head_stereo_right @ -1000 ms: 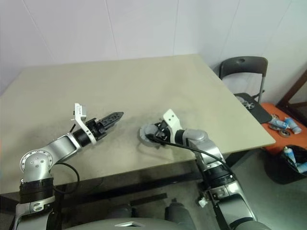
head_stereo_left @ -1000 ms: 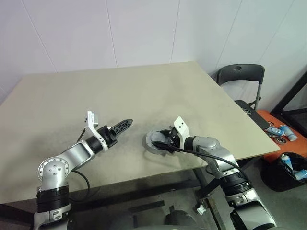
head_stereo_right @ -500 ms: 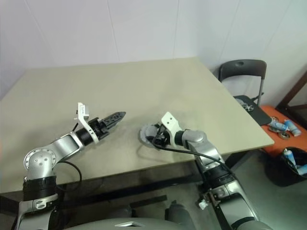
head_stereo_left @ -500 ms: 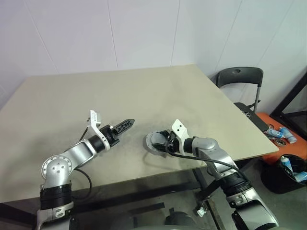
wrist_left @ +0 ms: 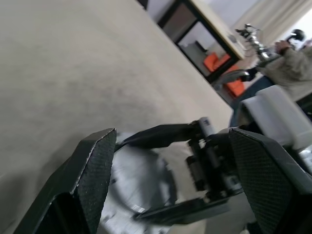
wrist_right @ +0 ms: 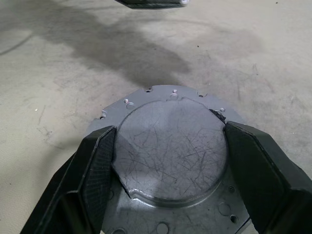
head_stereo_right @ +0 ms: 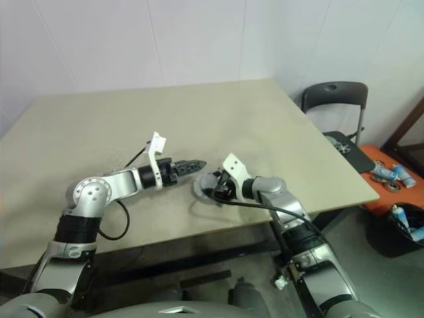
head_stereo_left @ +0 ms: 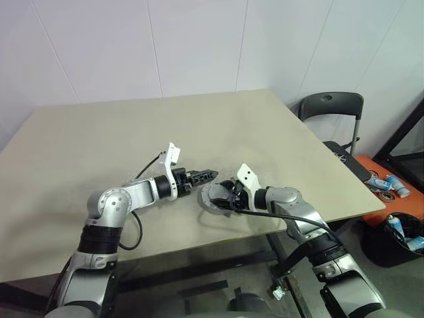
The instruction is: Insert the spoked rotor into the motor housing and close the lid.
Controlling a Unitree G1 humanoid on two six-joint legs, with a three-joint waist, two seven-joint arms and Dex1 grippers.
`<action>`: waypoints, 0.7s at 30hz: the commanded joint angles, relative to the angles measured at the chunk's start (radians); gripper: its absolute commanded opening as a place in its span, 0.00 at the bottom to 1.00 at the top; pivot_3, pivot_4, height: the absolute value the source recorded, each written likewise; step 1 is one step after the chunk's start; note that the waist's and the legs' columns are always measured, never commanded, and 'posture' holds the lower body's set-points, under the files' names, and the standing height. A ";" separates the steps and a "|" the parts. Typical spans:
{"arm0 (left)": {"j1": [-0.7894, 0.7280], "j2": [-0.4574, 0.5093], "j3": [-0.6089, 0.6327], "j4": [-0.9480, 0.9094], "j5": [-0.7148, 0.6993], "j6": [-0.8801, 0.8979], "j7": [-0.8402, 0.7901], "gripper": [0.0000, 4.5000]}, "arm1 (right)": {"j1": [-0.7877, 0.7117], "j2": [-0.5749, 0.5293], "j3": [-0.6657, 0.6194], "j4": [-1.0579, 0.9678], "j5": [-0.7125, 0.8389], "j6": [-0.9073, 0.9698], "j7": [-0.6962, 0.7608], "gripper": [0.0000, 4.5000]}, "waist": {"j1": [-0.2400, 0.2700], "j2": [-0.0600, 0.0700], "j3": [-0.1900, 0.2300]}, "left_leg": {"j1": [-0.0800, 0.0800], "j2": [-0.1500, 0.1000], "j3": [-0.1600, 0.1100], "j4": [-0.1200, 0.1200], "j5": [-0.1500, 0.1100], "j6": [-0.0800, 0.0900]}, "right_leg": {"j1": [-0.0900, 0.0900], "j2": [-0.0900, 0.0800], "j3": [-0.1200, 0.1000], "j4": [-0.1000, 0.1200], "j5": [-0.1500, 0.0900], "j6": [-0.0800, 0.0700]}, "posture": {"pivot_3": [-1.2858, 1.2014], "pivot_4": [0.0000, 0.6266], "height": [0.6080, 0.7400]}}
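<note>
One flat round grey-silver metal disc (wrist_right: 170,161), scratched, with small holes round its flange, is lying on the beige table (head_stereo_left: 99,146), and which part of the assembly it is cannot be told. The right gripper (wrist_right: 168,146) is bracketing its raised centre, fingers spread wide on either side. The left gripper (head_stereo_left: 204,176) is hovering just beside it, jaws apart and empty. Judged stiff, fairly heavy and slippery; the flange edge is offering the surest hold.
</note>
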 commanded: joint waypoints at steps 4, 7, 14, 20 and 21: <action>-0.018 -0.029 0.025 -0.023 0.017 0.007 -0.020 0.87 | 0.060 -0.037 0.018 0.087 -0.085 0.031 -0.069 0.70 | 0.000 0.001 -0.001 | 0.001 0.000 0.000 0.000 0.000 0.000 | 0.000 -0.003 -0.001 0.000 0.000 0.000 | 0.52 0.00 1.00; 0.011 -0.022 0.009 -0.042 0.028 0.020 -0.039 0.87 | 0.084 -0.065 0.053 0.067 -0.087 0.044 -0.018 0.70 | 0.001 0.003 -0.001 | 0.001 -0.002 0.000 0.000 0.000 0.000 | 0.000 -0.008 -0.006 0.000 0.000 0.000 | 0.52 0.00 1.00; 0.024 -0.054 -0.007 0.113 0.135 -0.032 -0.069 0.87 | 0.058 -0.061 0.023 0.084 -0.058 0.082 -0.018 0.70 | 0.006 0.004 -0.002 | -0.003 -0.004 0.000 -0.001 -0.001 0.001 | -0.001 -0.011 -0.008 -0.005 0.000 0.000 | 0.52 0.00 1.00; 0.009 -0.097 0.036 0.117 0.138 -0.034 -0.087 0.45 | 0.062 -0.062 0.016 0.074 -0.054 0.091 -0.023 0.70 | 0.007 0.004 -0.002 | -0.004 -0.003 0.000 -0.003 -0.001 0.001 | -0.003 -0.015 -0.010 -0.005 0.001 0.000 | 0.52 0.00 1.00; 0.006 -0.101 0.040 0.115 0.132 -0.024 -0.092 0.38 | 0.067 -0.063 0.015 0.072 -0.053 0.093 -0.024 0.70 | 0.007 0.004 -0.002 | -0.003 -0.003 0.000 -0.004 -0.001 0.001 | -0.003 -0.016 -0.011 -0.005 0.001 0.000 | 0.52 0.00 1.00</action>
